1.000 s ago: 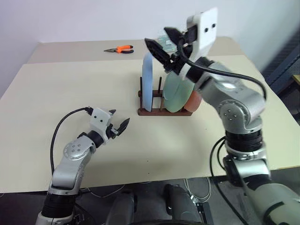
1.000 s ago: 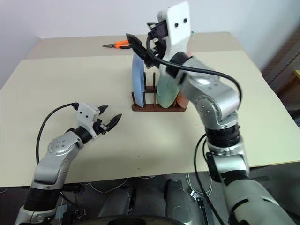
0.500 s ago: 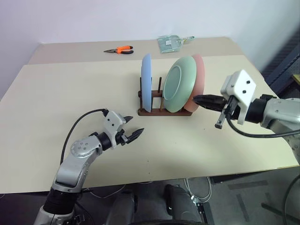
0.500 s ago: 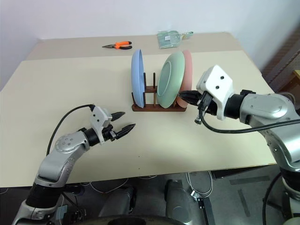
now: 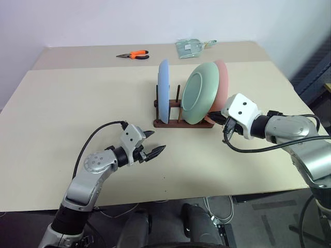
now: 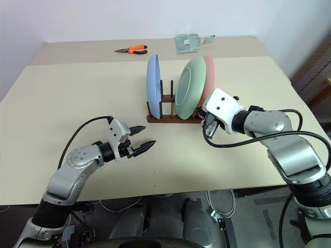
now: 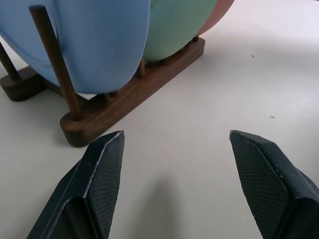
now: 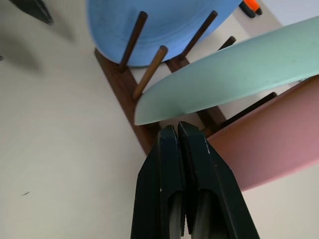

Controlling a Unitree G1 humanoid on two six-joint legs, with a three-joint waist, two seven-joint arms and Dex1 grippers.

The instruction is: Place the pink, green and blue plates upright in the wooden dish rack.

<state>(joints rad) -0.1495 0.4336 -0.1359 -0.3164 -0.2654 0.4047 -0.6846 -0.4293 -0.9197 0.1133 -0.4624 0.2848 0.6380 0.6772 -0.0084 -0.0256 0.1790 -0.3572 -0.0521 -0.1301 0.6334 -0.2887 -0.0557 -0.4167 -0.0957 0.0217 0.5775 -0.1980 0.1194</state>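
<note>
Dark brown wooden dish rack [image 5: 182, 123]: salmon-pink plate [image 5: 221, 88] half hidden behind mint-green plate [image 5: 200, 99]; light-blue plate [image 5: 164, 90] upright. Right gripper [image 8: 178, 135] closed, empty, at the rack's end; left gripper [image 7: 174, 144] partly open, empty.

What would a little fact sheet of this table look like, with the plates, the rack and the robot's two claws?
Rack: wooden dish rack on the table
Blue plate: upright at the rack's left end
Green plate: in the rack, leaning
Pink plate: behind the green one, at the right end
Left gripper: open, empty, in front of the rack
Right gripper: shut, empty, tips at the green plate's lower edge
Also there: orange pliers, clear dustpan
</note>
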